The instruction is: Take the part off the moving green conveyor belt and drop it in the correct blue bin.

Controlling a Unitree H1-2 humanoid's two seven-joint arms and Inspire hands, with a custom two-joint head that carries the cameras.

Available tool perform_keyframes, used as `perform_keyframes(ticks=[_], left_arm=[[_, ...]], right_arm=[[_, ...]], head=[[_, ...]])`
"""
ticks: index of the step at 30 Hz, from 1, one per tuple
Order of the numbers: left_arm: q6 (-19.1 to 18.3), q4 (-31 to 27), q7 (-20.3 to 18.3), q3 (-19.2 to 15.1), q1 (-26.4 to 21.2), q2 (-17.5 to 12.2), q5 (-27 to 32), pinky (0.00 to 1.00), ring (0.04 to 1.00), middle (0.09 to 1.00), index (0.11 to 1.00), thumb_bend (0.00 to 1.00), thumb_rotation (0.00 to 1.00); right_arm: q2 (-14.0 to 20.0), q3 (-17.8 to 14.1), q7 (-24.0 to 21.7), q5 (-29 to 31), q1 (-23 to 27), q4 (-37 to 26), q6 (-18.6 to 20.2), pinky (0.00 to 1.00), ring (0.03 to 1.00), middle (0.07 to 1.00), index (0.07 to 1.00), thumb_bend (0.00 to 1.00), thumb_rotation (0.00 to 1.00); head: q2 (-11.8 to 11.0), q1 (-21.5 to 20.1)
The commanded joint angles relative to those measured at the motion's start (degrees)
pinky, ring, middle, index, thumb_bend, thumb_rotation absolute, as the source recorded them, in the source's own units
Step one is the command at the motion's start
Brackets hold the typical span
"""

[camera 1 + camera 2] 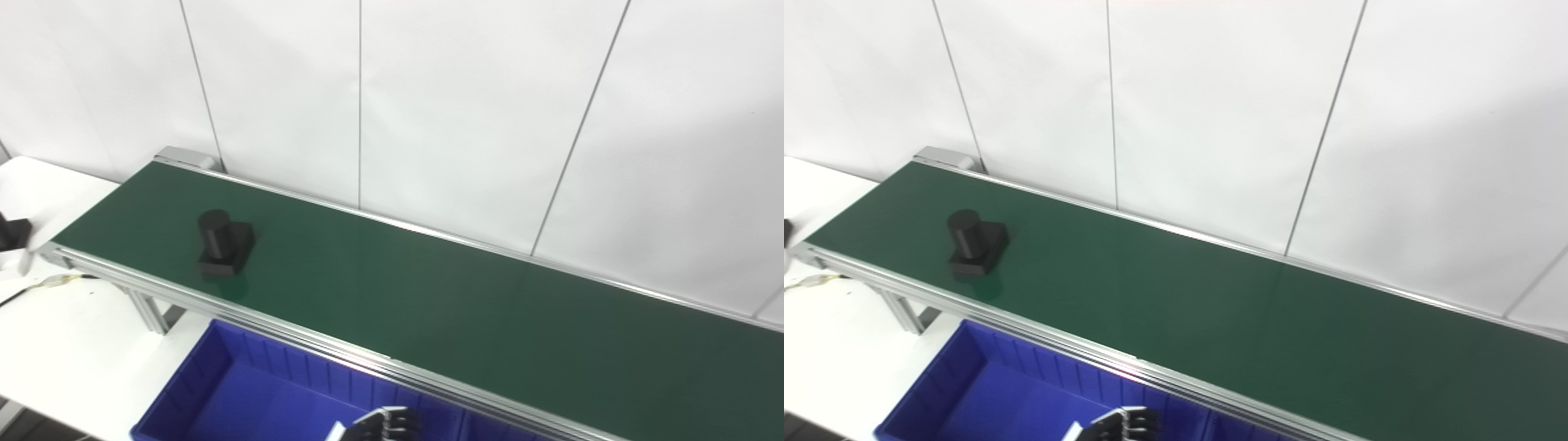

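Diagonally, the green conveyor belt [429, 306] runs from upper left to lower right, framed by aluminium rails. Toward its left end sits the black part [224, 241], a short cylinder upright on a square base, resting on the belt with nothing touching it. Below the near rail, at the lower left, a blue bin [184, 392] stands on the white desk [73, 343]. Only dark fingertips of one hand [383, 425] peek in at the bottom edge over the bin; they hold nothing visible, and I cannot tell which hand it is or how far open. Another black object [12, 233] lies at the far left edge.
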State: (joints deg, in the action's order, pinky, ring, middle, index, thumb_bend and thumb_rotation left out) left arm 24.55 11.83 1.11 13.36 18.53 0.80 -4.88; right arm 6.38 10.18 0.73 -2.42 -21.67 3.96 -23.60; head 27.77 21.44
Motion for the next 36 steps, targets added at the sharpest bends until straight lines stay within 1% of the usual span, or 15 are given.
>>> perform_keyframes(ticks=[1,8,13,15,19,20,21,22,23,24,26,29,30,33,36], left_arm=[[2.4,-0.5,1.8,0.9,-1.1,0.4,-0.7,0.60,0.672,0.713,0.725,0.73,0.65],[2.4,0.4,3.8,2.6,-1.8,0.6,-0.2,0.60,0.668,0.710,0.722,0.74,0.63],[2.4,0.5,4.9,3.6,-2.0,0.4,-0.8,0.60,0.671,0.713,0.725,0.74,0.64],[2.4,0.5,5.2,4.1,-2.0,0.4,-1.0,0.60,0.673,0.715,0.725,0.73,0.63],[2.4,0.7,6.5,5.5,-2.4,0.3,-2.1,0.60,0.674,0.717,0.726,0.72,0.62],[2.4,0.7,6.9,5.7,-2.4,0.3,-2.2,0.60,0.674,0.717,0.724,0.71,0.61],[2.4,0.7,7.1,6.0,-2.5,0.3,-2.3,0.60,0.671,0.715,0.722,0.71,0.60],[2.4,0.8,7.5,6.2,-2.6,0.4,-2.4,0.60,0.670,0.714,0.721,0.71,0.59],[2.4,0.9,7.8,6.5,-2.7,0.4,-2.5,0.60,0.669,0.713,0.720,0.71,0.58],[2.4,1.1,8.2,6.7,-2.8,0.6,-2.6,0.60,0.669,0.713,0.719,0.71,0.58],[2.4,1.7,8.7,7.3,-3.2,0.9,-2.4,0.60,0.666,0.710,0.716,0.73,0.56],[2.4,2.4,9.5,7.9,-3.6,1.1,-2.3,0.59,0.664,0.711,0.716,0.74,0.55],[2.4,2.4,9.7,8.1,-3.7,1.1,-2.3,0.59,0.663,0.711,0.716,0.74,0.53],[2.4,2.5,10.5,8.6,-3.8,0.9,-2.4,0.59,0.664,0.710,0.716,0.73,0.52],[2.4,2.5,10.4,8.8,-3.8,0.6,-2.0,0.60,0.666,0.712,0.720,0.74,0.53]], right_arm=[[0.5,-0.5,-1.1,1.1,0.4,-1.9,-3.3,0.62,0.716,0.759,0.764,0.27,0.64],[0.8,-1.3,-2.8,2.2,0.1,-4.2,-3.3,0.62,0.715,0.749,0.762,0.29,0.67],[0.9,-1.6,-3.5,1.9,-0.2,-6.5,-3.3,0.59,0.693,0.734,0.748,0.26,0.67],[1.0,-1.9,-3.4,1.5,-0.4,-7.8,-3.2,0.59,0.691,0.733,0.744,0.26,0.68],[1.8,-2.9,-3.5,0.5,-0.9,-10.8,-2.6,0.58,0.679,0.730,0.747,0.25,0.66],[2.0,-3.3,-3.3,-0.1,-1.0,-11.5,-2.6,0.57,0.676,0.730,0.751,0.24,0.62],[2.1,-3.6,-3.1,-0.6,-1.1,-12.0,-2.5,0.56,0.670,0.728,0.751,0.23,0.54],[2.7,-4.1,-3.2,-0.9,-1.1,-12.6,-2.4,0.55,0.669,0.730,0.757,0.22,0.44],[3.2,-4.5,-3.4,-1.0,-1.1,-12.9,-2.3,0.55,0.670,0.731,0.761,0.22,0.39],[3.9,-5.3,-3.3,-1.2,-0.9,-13.1,-2.5,0.55,0.671,0.732,0.764,0.22,0.34],[5.0,-6.7,-3.2,-1.2,-0.5,-13.0,-2.9,0.54,0.662,0.724,0.754,0.26,0.32],[6.1,-8.0,-3.6,-0.2,-0.3,-14.1,-3.0,0.54,0.660,0.724,0.745,0.29,0.32],[6.4,-8.3,-3.7,0.1,-0.3,-14.6,-3.0,0.55,0.662,0.726,0.747,0.30,0.31],[6.9,-8.9,-3.9,0.8,-0.2,-16.2,-2.1,0.57,0.673,0.735,0.758,0.31,0.29],[6.9,-9.6,-3.8,0.0,-0.1,-18.5,-0.5,0.58,0.675,0.743,0.765,0.31,0.28]], head=[[0.1,0.3],[0.2,0.7],[0.4,0.9],[0.6,1.4],[0.6,3.7],[0.7,4.2],[0.7,4.2],[0.7,6.5],[0.7,6.5],[0.3,8.7],[-0.1,10.9],[-0.3,11.3],[-0.3,11.3],[0.0,9.7],[0.1,8.5]])
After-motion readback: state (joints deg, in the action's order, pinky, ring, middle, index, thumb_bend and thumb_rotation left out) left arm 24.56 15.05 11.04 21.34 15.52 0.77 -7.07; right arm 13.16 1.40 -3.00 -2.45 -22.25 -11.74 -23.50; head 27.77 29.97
